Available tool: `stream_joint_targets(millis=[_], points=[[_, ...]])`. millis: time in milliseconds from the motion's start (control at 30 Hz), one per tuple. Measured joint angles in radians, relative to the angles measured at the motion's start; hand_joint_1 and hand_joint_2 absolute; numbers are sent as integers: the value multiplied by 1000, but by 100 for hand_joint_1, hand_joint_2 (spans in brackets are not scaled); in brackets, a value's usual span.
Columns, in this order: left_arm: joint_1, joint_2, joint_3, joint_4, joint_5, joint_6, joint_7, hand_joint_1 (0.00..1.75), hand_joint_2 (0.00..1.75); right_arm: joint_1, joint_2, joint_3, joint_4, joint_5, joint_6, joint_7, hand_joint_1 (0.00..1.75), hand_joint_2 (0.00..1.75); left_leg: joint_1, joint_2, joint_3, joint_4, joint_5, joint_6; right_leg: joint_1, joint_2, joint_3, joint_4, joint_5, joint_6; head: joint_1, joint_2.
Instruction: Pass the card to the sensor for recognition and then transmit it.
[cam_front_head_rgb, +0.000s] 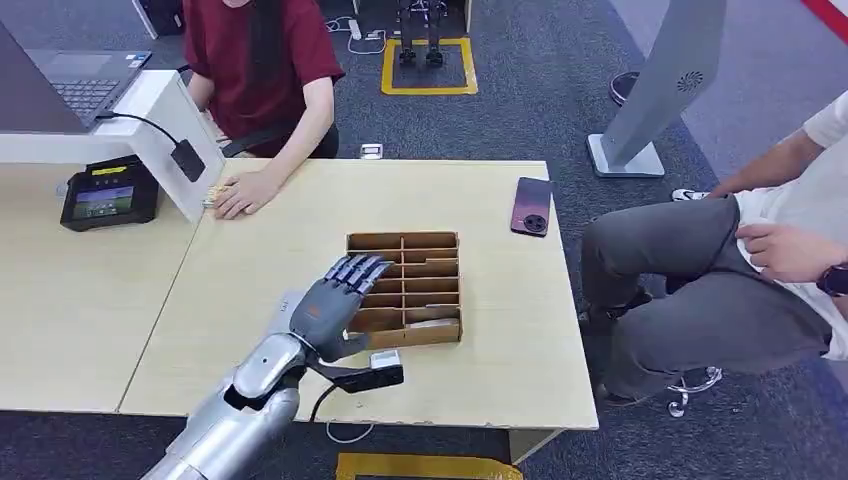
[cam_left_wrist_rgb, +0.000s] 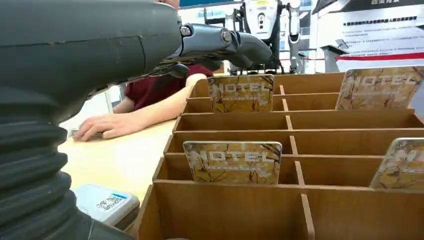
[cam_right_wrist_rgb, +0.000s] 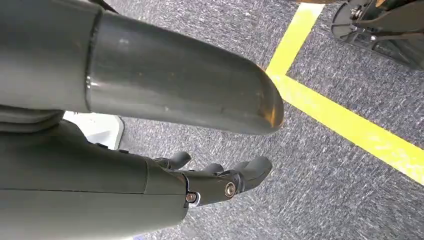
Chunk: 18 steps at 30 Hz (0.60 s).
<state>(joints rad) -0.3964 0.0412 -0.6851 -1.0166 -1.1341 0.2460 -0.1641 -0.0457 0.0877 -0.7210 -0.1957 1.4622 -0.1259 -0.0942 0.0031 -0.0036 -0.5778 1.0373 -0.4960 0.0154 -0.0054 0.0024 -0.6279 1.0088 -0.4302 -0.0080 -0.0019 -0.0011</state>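
Note:
A wooden slotted card box (cam_front_head_rgb: 418, 288) sits on the pale table (cam_front_head_rgb: 280, 250). Several gold cards marked HOTEL stand upright in its slots; one (cam_left_wrist_rgb: 233, 162) is close to the camera and another (cam_left_wrist_rgb: 242, 93) is farther back. My left hand (cam_front_head_rgb: 336, 298) hovers over the box's left side with its fingers (cam_left_wrist_rgb: 225, 42) stretched out above the cards, touching none. The black sensor terminal (cam_front_head_rgb: 108, 192) stands at the far left of the table. My right hand (cam_right_wrist_rgb: 150, 185) hangs over the carpet with loosely bent fingers, holding nothing.
A person in red sits across the table, one hand (cam_front_head_rgb: 243, 192) resting near the white stand (cam_front_head_rgb: 165, 130). Another person sits at the right. A phone (cam_front_head_rgb: 531, 206) lies at the table's right. A small white device (cam_front_head_rgb: 385, 360) with a label lies by the box.

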Motion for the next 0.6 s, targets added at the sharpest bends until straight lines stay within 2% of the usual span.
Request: stream_joint_targets(millis=[100, 133, 167, 200, 233, 267, 300, 333, 400, 433, 533, 600], points=[[0, 0, 0, 4, 15, -18, -22, 0, 175, 0, 0, -1, 0, 0, 0, -2, 0, 0, 0, 0, 0, 0, 0, 0, 0, 0, 0, 0, 0, 0, 0, 0], [0, 1, 0, 5, 19, -23, -23, 30, 175, 0, 0, -1, 0, 0, 0, -2, 0, 0, 0, 0, 0, 0, 0, 0, 0, 0, 0, 0, 0, 0, 0, 0], [0, 2, 0, 6, 21, -28, -24, 24, 175, 0, 0, -2, 0, 1, 0, -2, 0, 0, 0, 0, 0, 0, 0, 0, 0, 0, 0, 0, 0, 0, 0, 0], [0, 2, 0, 8, 22, -29, -25, 38, 175, 0, 0, -3, 0, 1, 0, -2, 0, 0, 0, 0, 0, 0, 0, 0, 0, 0, 0, 0, 0, 0, 0, 0], [0, 2, 0, 9, 22, -30, -25, 44, 175, 0, 0, -4, 0, 1, 0, -2, 0, 0, 0, 0, 0, 0, 0, 0, 0, 0, 0, 0, 0, 0, 0, 0], [0, 2, 0, 10, 24, -31, -27, 93, 175, 0, 0, -6, 0, 1, 0, -2, 0, 0, 0, 0, 0, 0, 0, 0, 0, 0, 0, 0, 0, 0, 0, 0], [0, 2, 0, 11, 28, -31, -34, 93, 175, 0, 0, -6, 0, 2, 0, -2, 0, 0, 0, 0, 0, 0, 0, 0, 0, 0, 0, 0, 0, 0, 0, 0], [-1, 2, 0, 12, 30, -32, -36, 175, 175, 0, 0, -6, 0, 2, 1, -2, 0, 0, 0, 0, 0, 0, 0, 0, 0, 0, 0, 0, 0, 0, 0, 0], [-5, 2, 0, 13, 32, -35, -38, 175, 175, 0, 0, -7, 0, 2, 1, -2, 0, 0, 0, 0, 0, 0, 0, 0, 0, 0, 1, 0, 0, 0, 0, 0], [-7, 2, 0, 13, 33, -35, -42, 164, 175, 0, 0, -7, 0, 2, 1, -2, 0, 0, 0, 0, 0, 0, 0, 0, 0, 0, 1, 0, 0, 0, -1, 0], [-14, 2, 0, 14, 38, -35, -50, 175, 175, 0, 0, -7, 0, 4, 1, -2, 0, 0, 0, 0, 1, 0, 0, 0, 0, -1, 2, 0, 0, 0, 0, 0], [-18, 2, 0, 14, 41, -34, -55, 175, 175, 0, 0, -7, 0, 6, 1, -2, 0, 0, 0, 0, 1, 0, 0, 0, 0, -1, 2, 0, 0, 0, -1, 0]])
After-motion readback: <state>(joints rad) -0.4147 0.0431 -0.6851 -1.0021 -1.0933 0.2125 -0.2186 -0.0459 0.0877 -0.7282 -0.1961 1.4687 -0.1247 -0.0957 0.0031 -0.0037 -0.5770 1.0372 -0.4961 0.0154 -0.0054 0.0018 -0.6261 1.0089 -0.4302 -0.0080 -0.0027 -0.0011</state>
